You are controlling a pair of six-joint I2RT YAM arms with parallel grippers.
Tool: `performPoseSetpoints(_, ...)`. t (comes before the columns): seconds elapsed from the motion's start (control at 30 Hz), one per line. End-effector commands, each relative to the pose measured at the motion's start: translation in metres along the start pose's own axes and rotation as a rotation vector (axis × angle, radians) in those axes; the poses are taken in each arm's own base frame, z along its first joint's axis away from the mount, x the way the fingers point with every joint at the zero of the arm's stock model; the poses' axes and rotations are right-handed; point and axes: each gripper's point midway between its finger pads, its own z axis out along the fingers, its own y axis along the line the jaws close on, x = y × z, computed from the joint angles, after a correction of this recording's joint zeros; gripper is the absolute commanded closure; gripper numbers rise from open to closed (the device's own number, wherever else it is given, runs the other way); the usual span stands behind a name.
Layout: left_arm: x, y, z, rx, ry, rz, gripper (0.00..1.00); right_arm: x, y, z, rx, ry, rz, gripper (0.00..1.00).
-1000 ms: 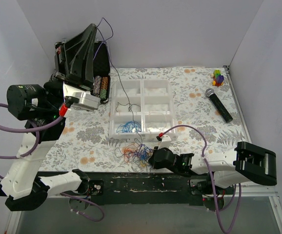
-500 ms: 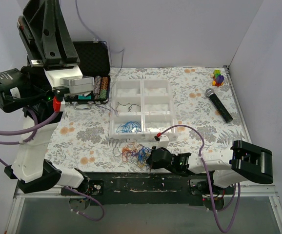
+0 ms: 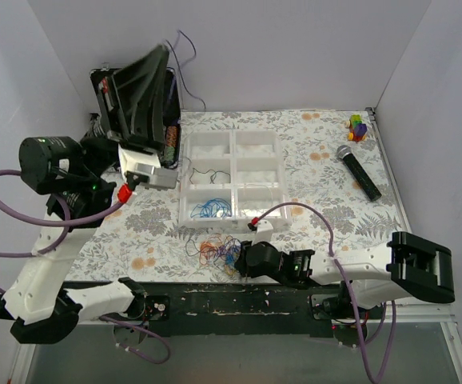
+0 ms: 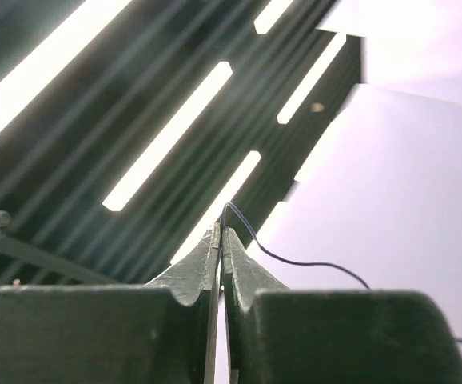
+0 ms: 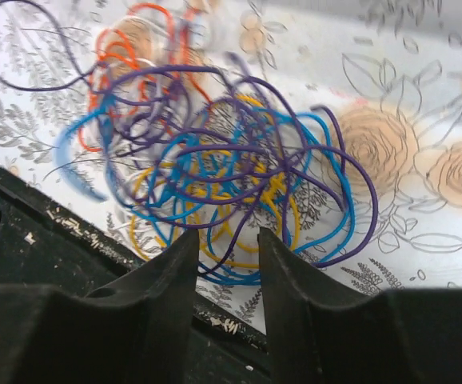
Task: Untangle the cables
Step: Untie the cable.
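Observation:
The cables lie as a tangle (image 3: 217,251) of blue, orange, yellow and purple wires on the flowered cloth near the table's front edge, in front of the white tray (image 3: 185,164). In the right wrist view the tangle (image 5: 215,160) sits just beyond my right gripper (image 5: 228,237), whose jaws stand apart with nothing pinched between them. From above, the right gripper (image 3: 242,258) touches the tangle's right side. My left gripper (image 3: 167,50) is raised high at the back left. In its wrist view the left gripper (image 4: 222,230) is shut on one thin dark cable (image 4: 295,261), which trails away to the right.
Blue cables (image 3: 212,210) fill the tray's near left compartment, and a thin dark strand (image 3: 209,172) lies in the one behind it. A black case (image 3: 167,136) stands open at the back left. A microphone (image 3: 359,172) and a coloured toy (image 3: 358,126) lie at the right.
The right gripper has opened beside the tangle. The left arm swung up to the left and came back toward the tray, keeping its thin cable.

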Motion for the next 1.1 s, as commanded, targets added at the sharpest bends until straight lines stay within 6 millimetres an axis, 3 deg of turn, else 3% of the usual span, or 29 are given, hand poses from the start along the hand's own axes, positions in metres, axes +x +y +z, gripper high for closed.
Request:
performPoseSetpoints(0.0,-0.016,-0.046,-0.034,0.136,0.004,-0.151,1.0,-0.048,0.039,-0.022,-0.085,-0.126,-0.058,0.52)
performPoseSetpoints(0.17,-0.025,-0.088,-0.064,0.24,0.016,-0.211,1.0,-0.092,0.072,-0.057,-0.199,-0.246,-0.092,0.44)
performPoseSetpoints(0.3,-0.027,-0.103,-0.076,0.28,0.033,-0.238,1.0,-0.113,0.086,-0.079,-0.246,-0.296,-0.133,0.38)
performPoseSetpoints(0.53,-0.027,-0.108,-0.079,0.301,0.033,-0.217,1.0,-0.154,0.115,-0.123,-0.327,-0.384,-0.198,0.26)
performPoseSetpoints(0.7,-0.028,-0.107,-0.077,0.303,0.014,-0.187,1.0,-0.17,0.125,-0.145,-0.369,-0.42,-0.26,0.19)
performPoseSetpoints(1.07,-0.041,-0.107,-0.079,0.319,-0.047,-0.179,1.0,-0.222,0.162,-0.168,-0.418,-0.648,-0.398,0.08)
